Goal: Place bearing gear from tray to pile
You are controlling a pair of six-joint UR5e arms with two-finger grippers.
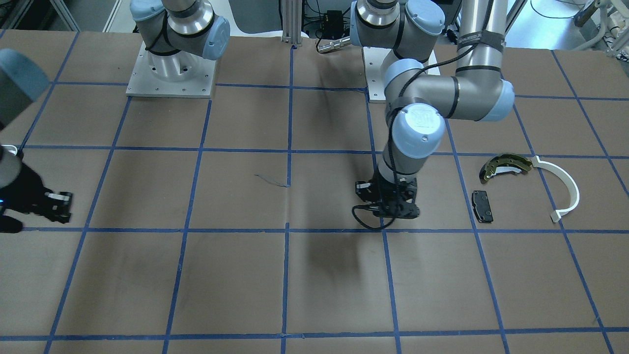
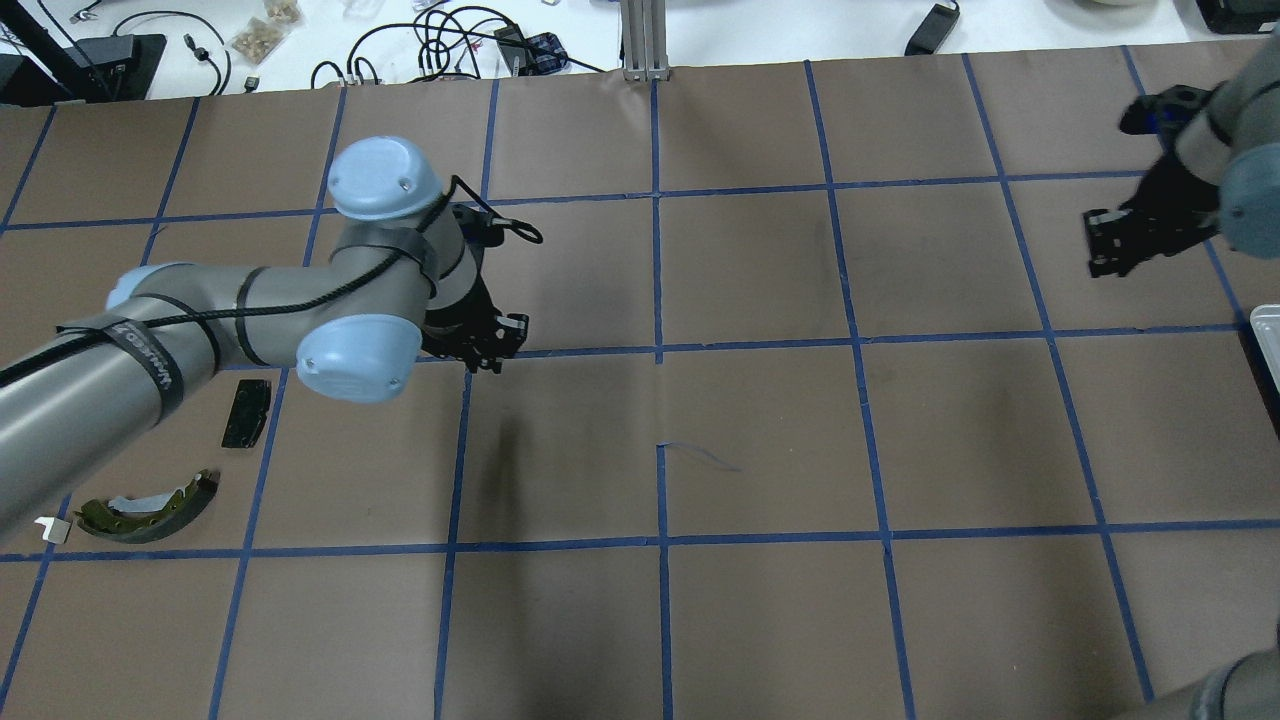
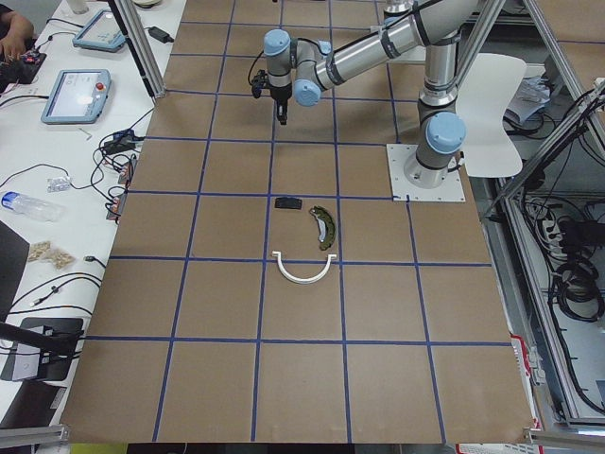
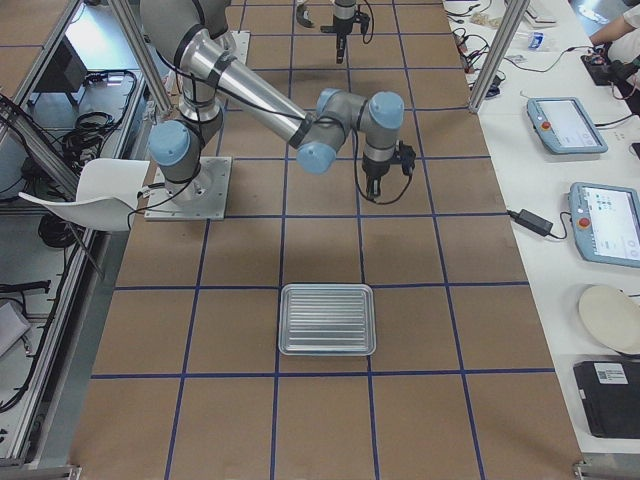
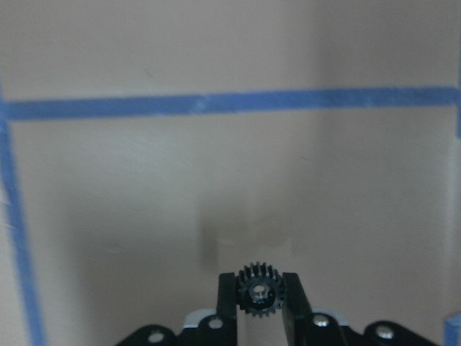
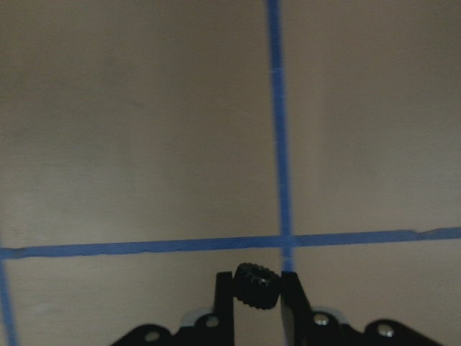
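Observation:
My left gripper [image 2: 490,350] hangs above the brown table, to the right of the pile. In the left wrist view it is shut on a small black bearing gear [image 5: 258,292]. My right gripper [image 2: 1110,245] is at the far right, and in the right wrist view it is shut on another small black gear [image 6: 256,286]. The pile holds a black brake pad [image 2: 246,412], an olive-gold brake shoe [image 2: 150,508] and a white plastic arc [image 1: 562,189]. The grey ribbed tray [image 4: 327,320] lies bare near the right arm. Only its edge [image 2: 1268,335] shows in the overhead view.
The table is brown paper with a blue tape grid [image 2: 658,350]. Both arm bases stand on plates at the robot's side [image 1: 169,78]. Cables, tablets and small items lie on white benches beyond the far table edge [image 4: 568,125].

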